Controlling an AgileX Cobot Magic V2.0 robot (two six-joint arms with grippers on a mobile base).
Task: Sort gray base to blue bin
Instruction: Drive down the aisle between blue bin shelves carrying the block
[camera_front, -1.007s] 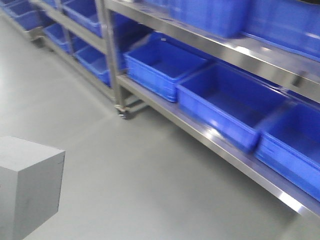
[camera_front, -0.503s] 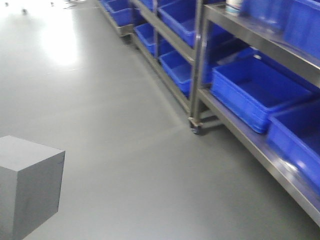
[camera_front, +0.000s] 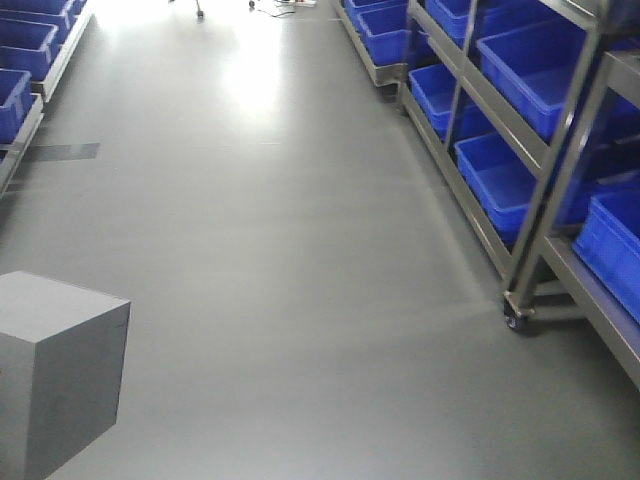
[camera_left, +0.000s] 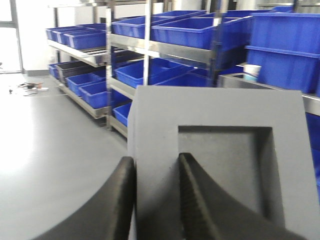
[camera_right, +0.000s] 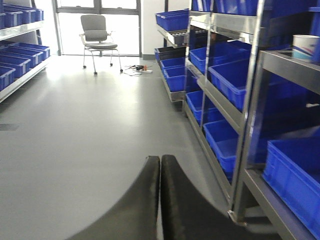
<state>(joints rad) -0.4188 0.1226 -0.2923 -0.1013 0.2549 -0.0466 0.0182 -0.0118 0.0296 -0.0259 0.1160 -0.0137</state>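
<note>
The gray base fills the lower left corner of the front view. In the left wrist view it is close up, with its square recess facing the camera. My left gripper is shut on one wall of the base, one finger outside it and the other inside the recess. My right gripper is shut on nothing and hangs over the floor. Several solid-walled blue bins sit on the racks to the right; I cannot tell which is the task's blue bin.
Wheeled steel racks line the right side, a caster nearest. More blue bins line the left wall. An office chair and floor cables stand at the aisle's far end. A paper cup sits on a shelf.
The front view has swung left: the racks slid from the middle to the right edge and the long aisle came into sight. The base keeps its place in view.
</note>
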